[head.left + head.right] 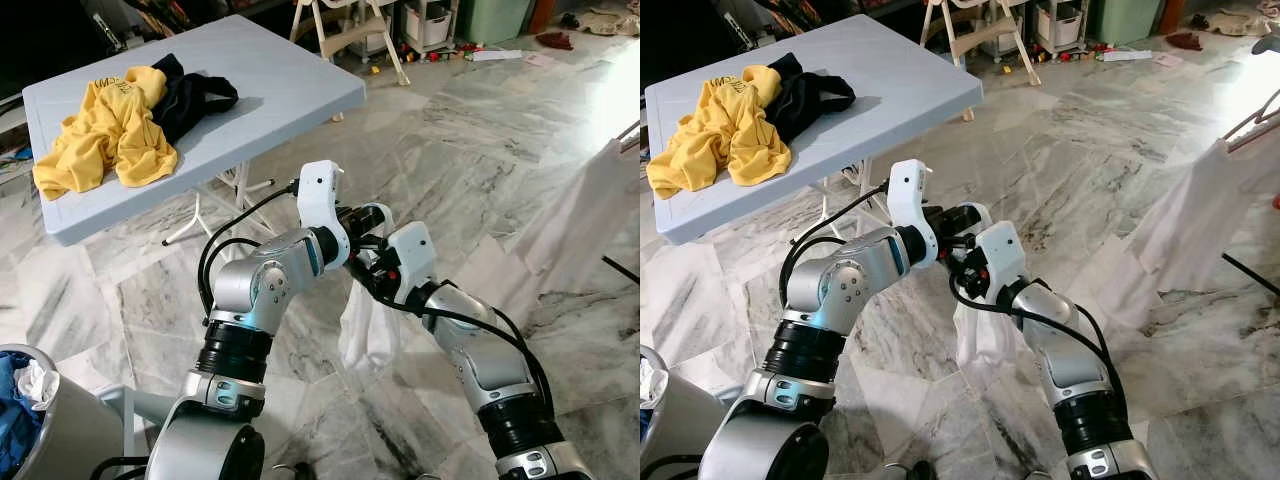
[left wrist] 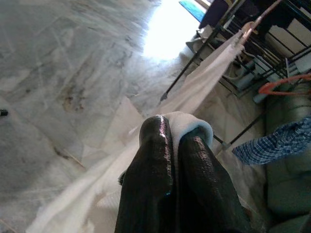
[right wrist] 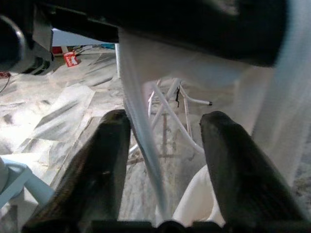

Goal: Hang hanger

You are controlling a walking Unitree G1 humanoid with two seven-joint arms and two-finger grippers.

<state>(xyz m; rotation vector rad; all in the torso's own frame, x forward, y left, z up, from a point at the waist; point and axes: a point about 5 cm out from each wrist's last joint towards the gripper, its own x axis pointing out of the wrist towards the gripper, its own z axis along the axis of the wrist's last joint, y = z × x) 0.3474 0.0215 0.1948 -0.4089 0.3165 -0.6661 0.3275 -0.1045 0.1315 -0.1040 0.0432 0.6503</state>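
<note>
A white garment (image 1: 368, 335) hangs between my two arms, low over the marble floor. In the left wrist view my left gripper (image 2: 175, 133) is shut on a fold of this white cloth (image 2: 187, 124). My right gripper (image 3: 165, 121) faces it from just below, fingers apart, with a thin pale edge of the garment or a hanger arm (image 3: 141, 141) running between them; which one, I cannot tell. Both grippers meet at the middle of the head views (image 1: 365, 245). A drying rack (image 2: 228, 29) stands at the right, with a pale hanger (image 2: 252, 24) that carries another white garment (image 1: 1200, 210).
A light blue folding table (image 1: 290, 80) stands at the back left with a yellow shirt (image 1: 110, 130) and a black garment (image 1: 195, 95) on it. A grey basket (image 1: 60, 425) with blue clothes is at my lower left. An orange hanger (image 2: 286, 82) and a blue checked cloth (image 2: 277, 143) hang on the rack.
</note>
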